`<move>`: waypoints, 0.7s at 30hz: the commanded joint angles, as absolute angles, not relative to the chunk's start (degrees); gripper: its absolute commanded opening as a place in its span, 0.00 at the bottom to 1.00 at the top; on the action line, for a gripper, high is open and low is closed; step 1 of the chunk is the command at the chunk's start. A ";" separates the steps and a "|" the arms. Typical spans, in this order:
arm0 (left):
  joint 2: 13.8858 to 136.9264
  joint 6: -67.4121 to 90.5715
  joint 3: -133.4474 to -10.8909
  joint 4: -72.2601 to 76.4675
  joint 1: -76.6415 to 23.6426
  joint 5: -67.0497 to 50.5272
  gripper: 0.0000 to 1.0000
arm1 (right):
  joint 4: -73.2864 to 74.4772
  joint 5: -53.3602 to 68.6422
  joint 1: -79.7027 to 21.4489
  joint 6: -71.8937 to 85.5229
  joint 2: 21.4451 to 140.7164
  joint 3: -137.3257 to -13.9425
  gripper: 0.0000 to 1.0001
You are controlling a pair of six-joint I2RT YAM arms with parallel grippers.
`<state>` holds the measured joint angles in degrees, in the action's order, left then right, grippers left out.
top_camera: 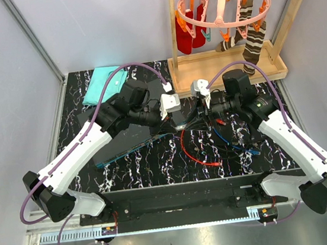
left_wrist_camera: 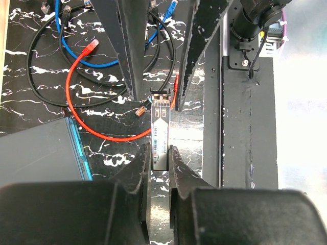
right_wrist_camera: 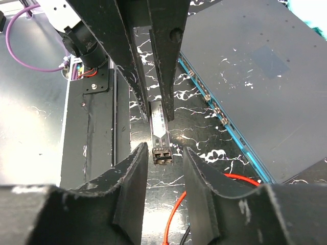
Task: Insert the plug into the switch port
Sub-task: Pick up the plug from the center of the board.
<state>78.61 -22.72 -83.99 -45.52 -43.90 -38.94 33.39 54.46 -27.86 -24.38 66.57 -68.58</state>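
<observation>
The plug (left_wrist_camera: 160, 130) is a slim silver module with a printed label. It hangs above the black marbled table, and my left gripper (left_wrist_camera: 159, 153) is shut on its rear end. In the right wrist view the plug (right_wrist_camera: 159, 138) points its socket end at my right gripper (right_wrist_camera: 164, 153), whose jaws stand open on either side of that end with a gap on the right. In the top view the two grippers meet nose to nose, left gripper (top_camera: 178, 119) against right gripper (top_camera: 201, 113). The switch (right_wrist_camera: 255, 76), a flat dark grey box with a teal port edge, lies beside them and shows again as the switch (top_camera: 127, 146) under the left arm.
Red cable (left_wrist_camera: 87, 92), blue cable (left_wrist_camera: 97, 64) and black cable (left_wrist_camera: 41, 46) loop on the table under the grippers. A folded teal cloth (top_camera: 104, 85) lies at the back left. A wooden tray (top_camera: 228, 66) with a pink sock hanger (top_camera: 221, 8) stands at the back right.
</observation>
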 commanded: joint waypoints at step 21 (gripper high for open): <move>78.05 -23.20 -85.96 -44.82 -43.77 -39.47 0.08 | 33.93 53.88 -30.14 -23.82 67.41 -70.67 0.00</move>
<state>78.61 -22.59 -84.31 -46.52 -43.90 -39.62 35.03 53.80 -29.06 -24.58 67.53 -68.99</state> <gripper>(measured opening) 0.124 0.073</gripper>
